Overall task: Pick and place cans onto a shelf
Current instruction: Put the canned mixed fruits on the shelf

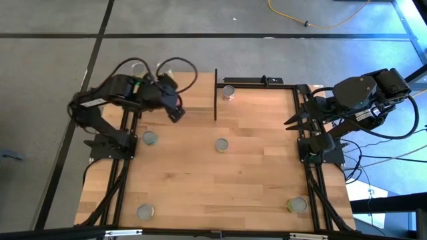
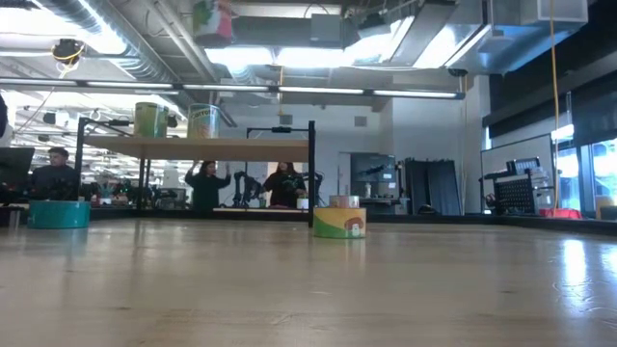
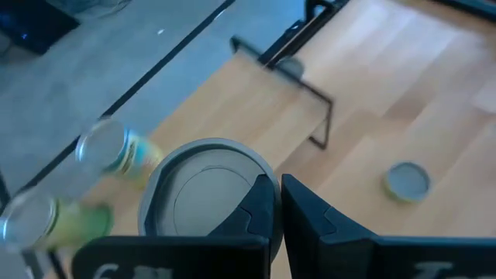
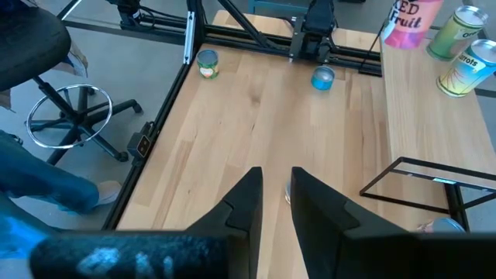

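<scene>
The left gripper [image 1: 175, 112] hovers over the shelf [image 1: 187, 87], fingers shut on the rim of a pink-labelled can; two cans [image 2: 150, 119] stand on that board, and the held can is still to be placed. The right gripper [image 1: 295, 120] waits at the table's right edge, fingers apart and empty. Loose cans remain on the tabletop [image 1: 253, 167], among them a teal-labelled can [image 1: 149, 138] nearest the left arm. The next move calls for setting the held can down on the shelf and opening the left fingers.

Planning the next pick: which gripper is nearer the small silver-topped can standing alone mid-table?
Left. The left gripper hangs beside the shelf, up-left of the silver-topped can; the right gripper waits farther off at the table's right edge.
</scene>
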